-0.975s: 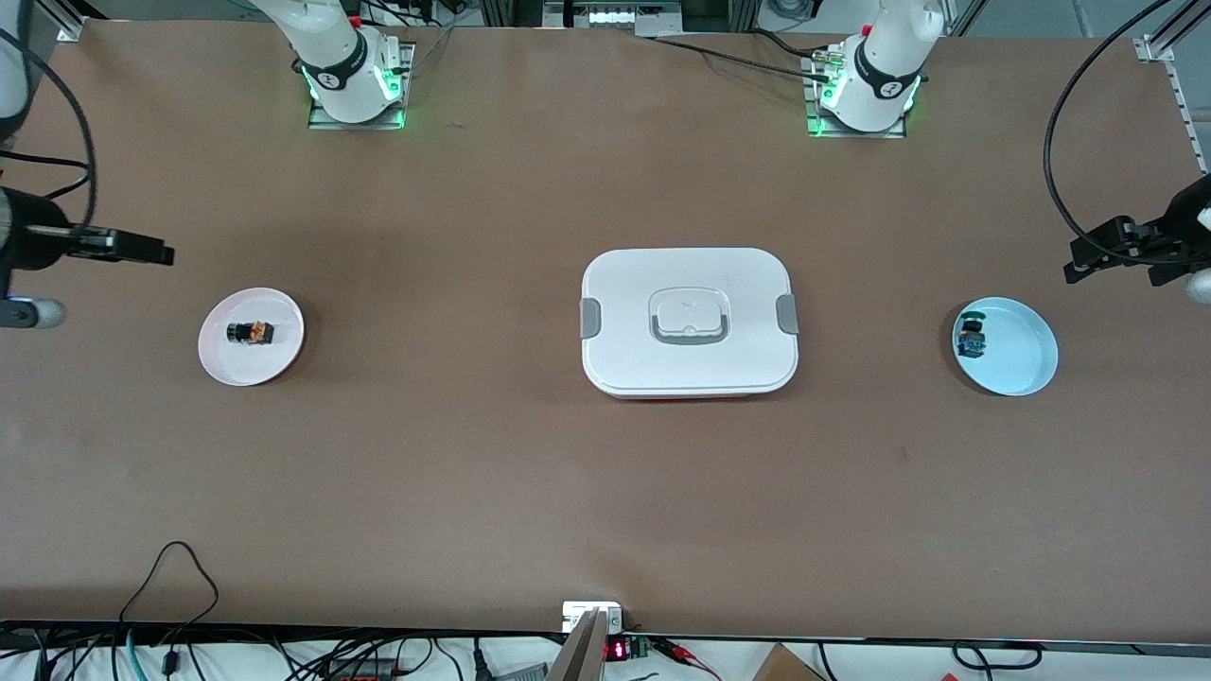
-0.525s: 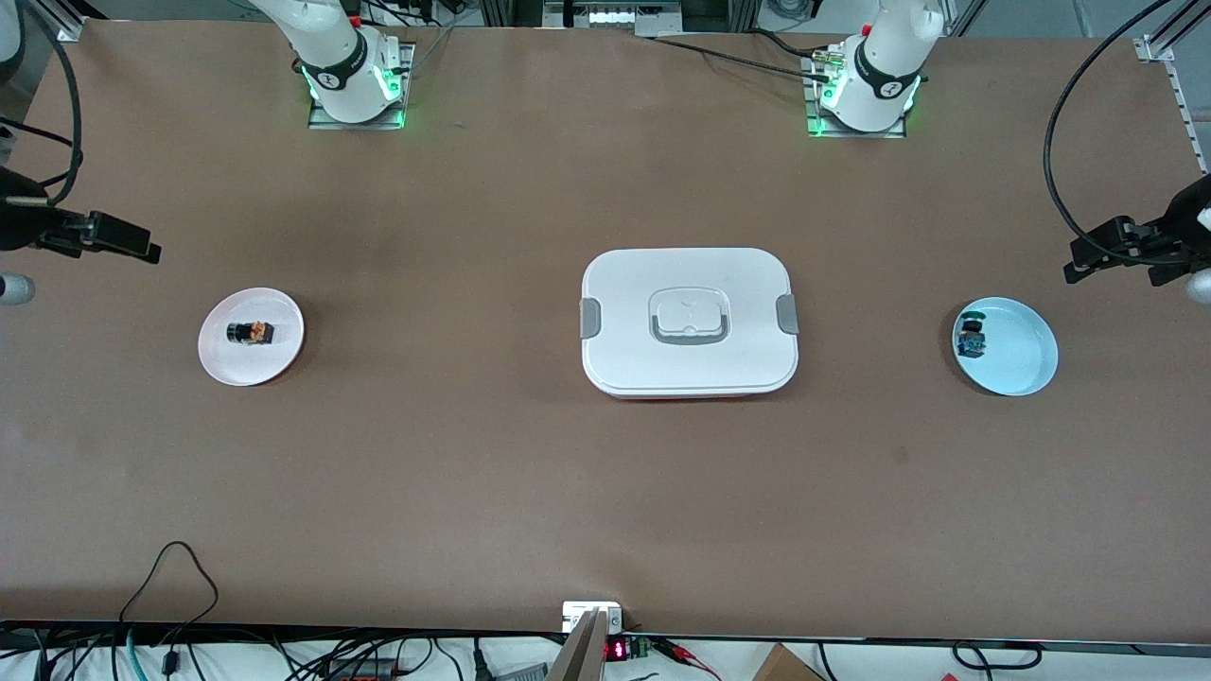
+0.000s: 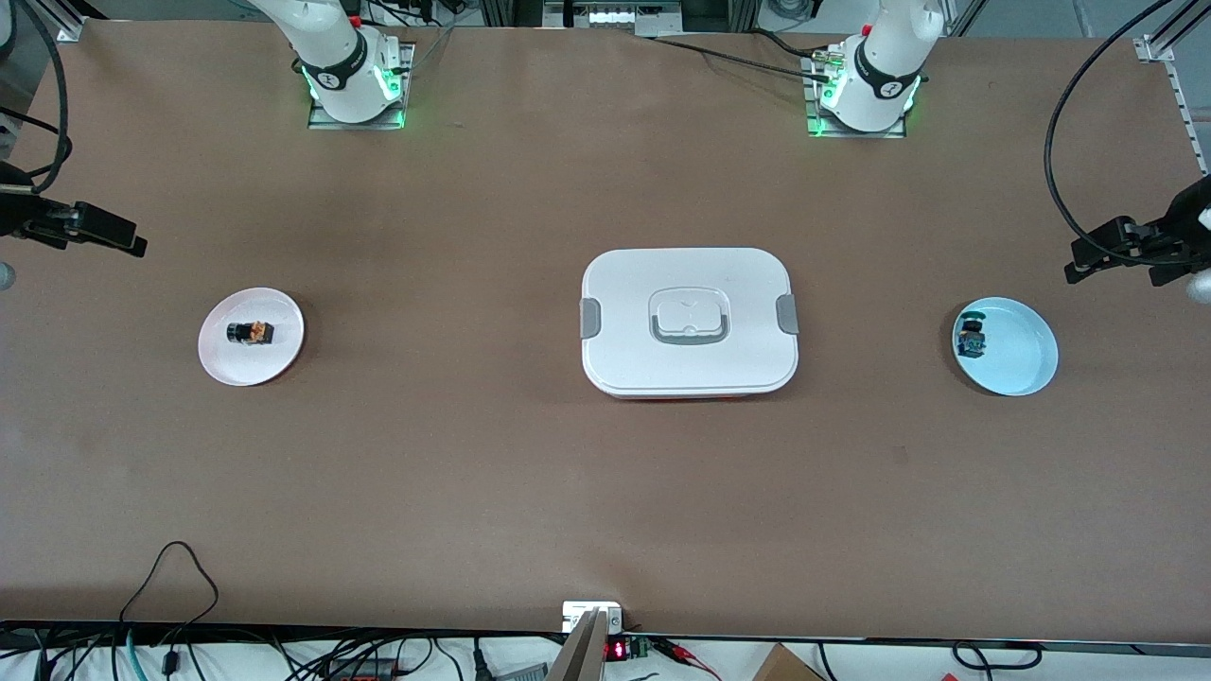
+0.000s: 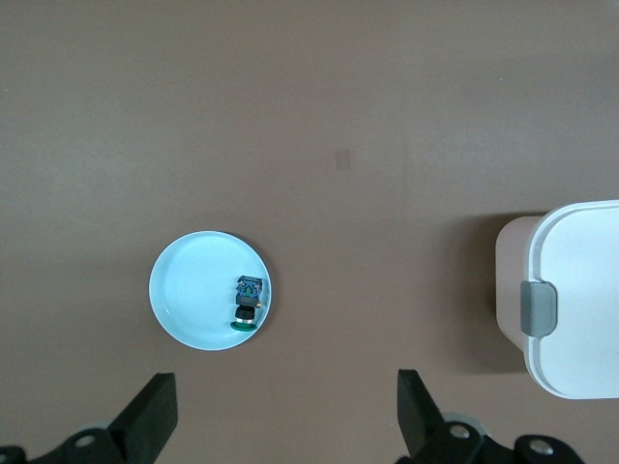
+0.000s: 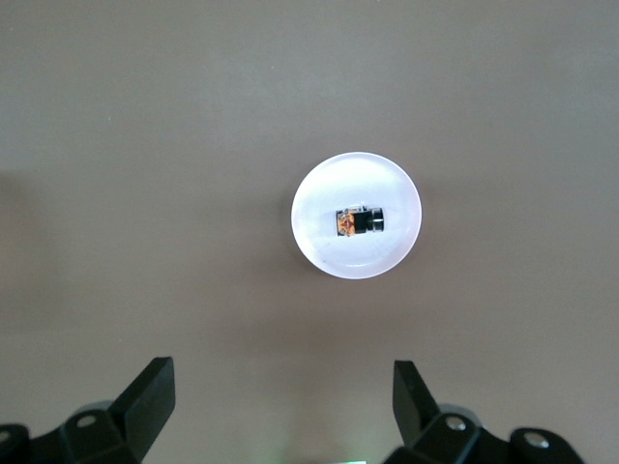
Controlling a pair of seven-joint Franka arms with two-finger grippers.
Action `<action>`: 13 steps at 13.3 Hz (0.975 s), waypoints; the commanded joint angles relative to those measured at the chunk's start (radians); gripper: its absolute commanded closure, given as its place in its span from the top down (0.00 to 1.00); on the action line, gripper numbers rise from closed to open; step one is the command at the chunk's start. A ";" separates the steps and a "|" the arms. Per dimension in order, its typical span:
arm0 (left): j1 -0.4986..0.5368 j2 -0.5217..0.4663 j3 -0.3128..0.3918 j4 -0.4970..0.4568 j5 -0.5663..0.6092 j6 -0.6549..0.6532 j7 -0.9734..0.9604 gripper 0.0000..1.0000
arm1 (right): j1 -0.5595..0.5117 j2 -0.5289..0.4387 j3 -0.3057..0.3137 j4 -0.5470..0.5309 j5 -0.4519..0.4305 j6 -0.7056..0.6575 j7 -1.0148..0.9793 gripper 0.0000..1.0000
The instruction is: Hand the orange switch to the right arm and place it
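Right gripper (image 3: 114, 234) hung open and empty above the tabletop (image 3: 473, 473) at the right arm's end, its jaws spread wide in the right wrist view. Nearest the front camera of the things that mattered, the orange switch (image 3: 251, 332) lay on its side in a small white plate (image 3: 279, 355), its long axis running along the tabletop's length, orange part toward the tabletop's middle. From that gripper the switch lay nearer the front camera and toward the tabletop's middle; the plate was near it but not under it. In the right wrist view the switch (image 5: 359, 222) sat at the plate's (image 5: 319, 188) centre, clear of the rim. A closed white lidded box (image 3: 689, 322) occupied the middle. At the left arm's end a light-blue plate (image 3: 1026, 364) held a switch with blue-green parts (image 3: 971, 338). Left gripper (image 3: 1088, 257) waited open and empty just beside that plate, farther from the front camera. Judged from this, the right arm stood much closer to the orange switch.
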 commanded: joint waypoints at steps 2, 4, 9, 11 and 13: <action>0.005 0.016 -0.005 0.034 0.026 -0.024 0.004 1.00 | -0.019 -0.033 0.019 -0.031 -0.007 0.008 -0.047 1.00; 0.005 0.016 -0.005 0.034 0.026 -0.024 0.004 1.00 | 0.019 -0.056 -0.006 -0.039 -0.009 0.004 -0.047 1.00; 0.005 0.016 -0.005 0.034 0.026 -0.024 0.004 1.00 | 0.019 -0.074 0.000 -0.040 -0.012 -0.018 -0.027 1.00; 0.005 0.016 -0.005 0.034 0.026 -0.023 0.004 1.00 | 0.018 -0.074 0.000 -0.039 -0.012 -0.045 0.004 1.00; 0.005 0.018 -0.005 0.034 0.026 -0.023 0.004 1.00 | 0.016 -0.073 -0.001 -0.039 -0.012 -0.038 0.004 1.00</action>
